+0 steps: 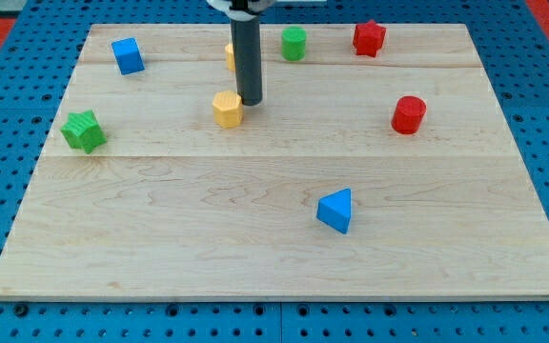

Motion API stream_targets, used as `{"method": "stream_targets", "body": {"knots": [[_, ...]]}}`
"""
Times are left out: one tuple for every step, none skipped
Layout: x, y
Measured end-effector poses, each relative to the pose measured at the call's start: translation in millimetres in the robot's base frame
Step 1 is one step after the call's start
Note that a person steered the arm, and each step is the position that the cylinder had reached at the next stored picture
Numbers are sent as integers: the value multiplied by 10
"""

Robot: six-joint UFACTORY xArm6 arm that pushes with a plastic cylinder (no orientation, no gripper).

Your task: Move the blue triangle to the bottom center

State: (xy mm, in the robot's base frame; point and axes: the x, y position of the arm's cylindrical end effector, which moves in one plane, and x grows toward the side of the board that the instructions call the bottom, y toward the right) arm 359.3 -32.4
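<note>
Wooden board [160,257]: blue triangle [335,211] sits in the lower half, slightly to the view's right of centre. My tip [251,100], a bare rod holding nothing, stands just beside the yellow block [227,109]; the triangle lies well apart, toward the view's bottom right.

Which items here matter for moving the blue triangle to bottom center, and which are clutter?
In play: blue triangle block; my tip, beside the yellow hexagon block, far from the triangle.

Clutter: blue cube, green star block, green cylinder, red star block, red cylinder, yellow block behind the rod.
</note>
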Motion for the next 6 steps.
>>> {"method": "stream_targets", "body": {"knots": [[355,136],[804,290],[964,994],[1164,1607],[1479,1151],[1528,604]]}}
